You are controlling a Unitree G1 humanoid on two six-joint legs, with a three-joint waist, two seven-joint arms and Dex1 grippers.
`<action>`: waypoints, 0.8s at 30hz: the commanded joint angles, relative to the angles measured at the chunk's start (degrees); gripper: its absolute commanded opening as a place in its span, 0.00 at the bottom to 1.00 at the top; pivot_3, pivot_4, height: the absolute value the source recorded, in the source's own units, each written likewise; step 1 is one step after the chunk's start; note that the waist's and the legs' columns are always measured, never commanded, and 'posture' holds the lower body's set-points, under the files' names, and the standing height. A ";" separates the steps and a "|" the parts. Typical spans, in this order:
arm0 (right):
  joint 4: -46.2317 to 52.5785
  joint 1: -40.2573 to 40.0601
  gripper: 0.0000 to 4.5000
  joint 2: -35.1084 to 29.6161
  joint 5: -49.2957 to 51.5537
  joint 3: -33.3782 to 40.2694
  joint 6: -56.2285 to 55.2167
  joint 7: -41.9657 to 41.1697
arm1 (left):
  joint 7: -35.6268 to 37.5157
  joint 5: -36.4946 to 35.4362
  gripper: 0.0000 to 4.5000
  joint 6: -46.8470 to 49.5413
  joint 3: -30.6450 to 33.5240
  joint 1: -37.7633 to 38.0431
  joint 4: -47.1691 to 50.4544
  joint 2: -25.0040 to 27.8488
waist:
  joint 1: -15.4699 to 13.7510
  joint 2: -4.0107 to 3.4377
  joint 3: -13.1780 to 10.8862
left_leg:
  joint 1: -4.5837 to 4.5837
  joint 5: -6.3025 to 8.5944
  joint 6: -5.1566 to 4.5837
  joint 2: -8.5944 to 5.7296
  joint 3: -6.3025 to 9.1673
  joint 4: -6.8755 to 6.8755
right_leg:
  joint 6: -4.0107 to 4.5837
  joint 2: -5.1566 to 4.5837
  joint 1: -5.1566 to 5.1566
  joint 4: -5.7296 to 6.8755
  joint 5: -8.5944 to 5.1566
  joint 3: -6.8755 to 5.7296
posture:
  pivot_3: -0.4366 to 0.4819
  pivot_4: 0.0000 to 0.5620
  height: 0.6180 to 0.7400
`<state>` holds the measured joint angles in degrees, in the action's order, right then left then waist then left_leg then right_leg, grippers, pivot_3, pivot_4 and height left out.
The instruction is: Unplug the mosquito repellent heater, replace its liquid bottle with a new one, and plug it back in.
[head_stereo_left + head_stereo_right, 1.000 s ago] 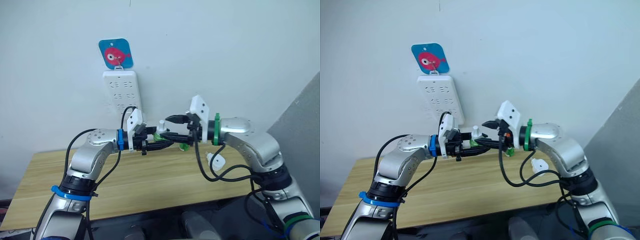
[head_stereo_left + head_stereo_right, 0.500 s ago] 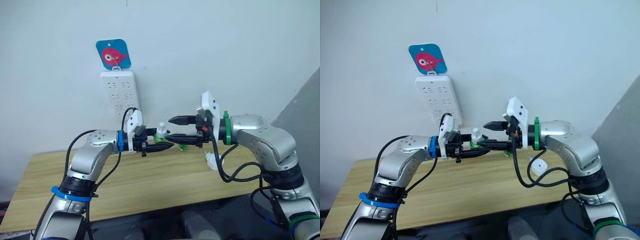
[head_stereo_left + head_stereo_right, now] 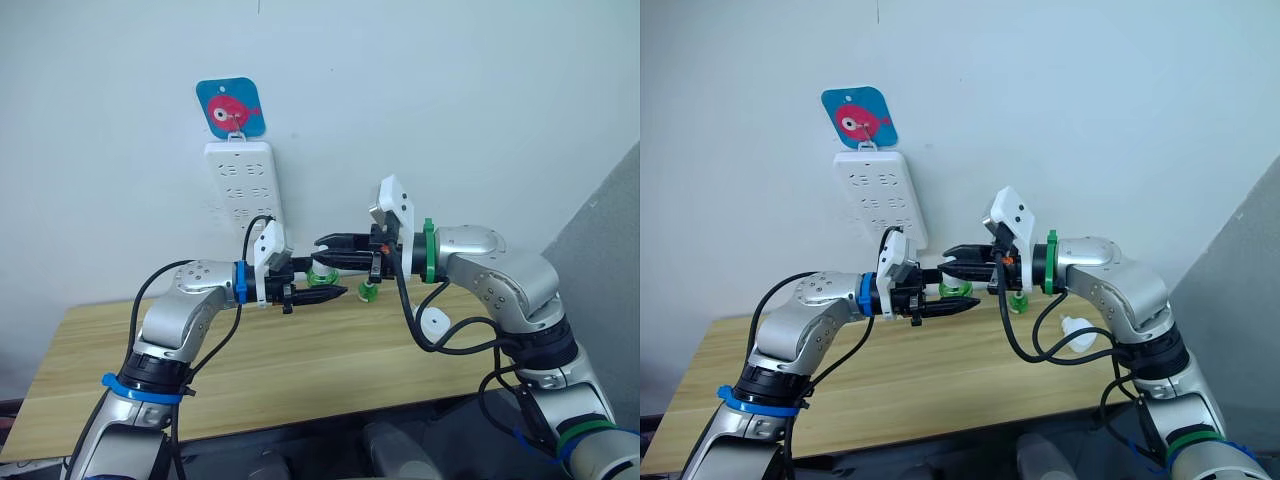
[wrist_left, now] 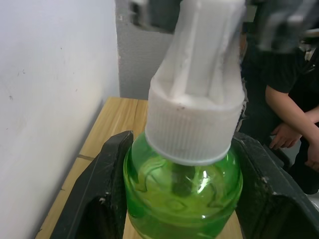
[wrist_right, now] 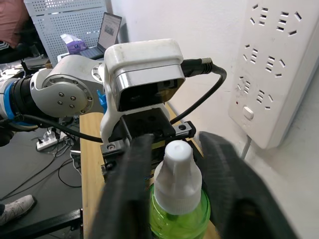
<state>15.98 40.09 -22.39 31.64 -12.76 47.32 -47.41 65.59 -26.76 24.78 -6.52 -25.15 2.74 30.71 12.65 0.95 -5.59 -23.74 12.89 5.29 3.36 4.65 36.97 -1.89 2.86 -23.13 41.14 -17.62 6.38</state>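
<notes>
My left gripper [image 3: 326, 284] is shut on a green liquid bottle [image 4: 182, 191] with a white cap [image 5: 173, 162], held above the table near the wall. My right gripper [image 3: 324, 251] reaches in from the opposite side. It is closing, with its fingers [image 5: 133, 174] flanking the white cap and a small gap on each side. The mosquito repellent heater [image 3: 435, 322], small, white and rounded, lies on the table under my right forearm. A second green bottle [image 3: 367, 291] stands on the table behind the grippers.
A white power strip [image 3: 243, 188] hangs on the wall under a blue fish hook [image 3: 231, 106], just behind the grippers. The wooden table [image 3: 300, 370] extends left and toward me. A person in dark clothes [image 4: 291, 104] is beyond the table's end.
My right gripper drew back to the right with its fingers apart, then came back left, and its fingers now flank the bottle's cap. The left gripper kept hold of the bottle.
</notes>
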 commanded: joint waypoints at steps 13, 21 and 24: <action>5.18 3.03 0.05 -0.63 5.19 10.58 -0.49 3.15 | 0.37 2.69 0.51 -3.71 1.36 3.15 -1.56 3.07 | -0.01 -0.03 0.02 | 0.01 0.00 0.00 0.01 0.03 -0.02 | 0.00 0.00 0.00 0.00 0.00 -0.04 | 0.30 0.08 0.91; -0.38 -15.67 0.05 0.32 -12.24 3.18 -19.73 10.13 | 0.86 3.11 0.51 -5.21 4.06 11.43 0.00 8.57 | -0.50 -0.07 0.01 | 0.01 0.01 -0.02 0.02 -0.03 -0.08 | 0.02 0.01 -0.03 -0.01 -0.06 0.03 | 0.34 0.13 0.91; -7.63 -20.14 0.05 2.66 -18.52 1.38 -29.52 13.38 | 0.79 2.71 0.51 -5.12 4.49 14.49 2.84 10.02 | -0.79 -0.12 -0.07 | 0.05 0.02 -0.03 0.04 -0.10 -0.10 | 0.00 0.03 -0.02 -0.02 -0.07 0.09 | 0.36 0.16 0.91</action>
<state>10.72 20.10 -20.94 16.85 -11.27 25.13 -36.57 66.01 -23.45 20.68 -4.02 -11.10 2.25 39.80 11.86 0.83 -5.67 -23.69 12.91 5.26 3.39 4.54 36.89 -1.89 2.89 -23.15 41.13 -17.69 6.49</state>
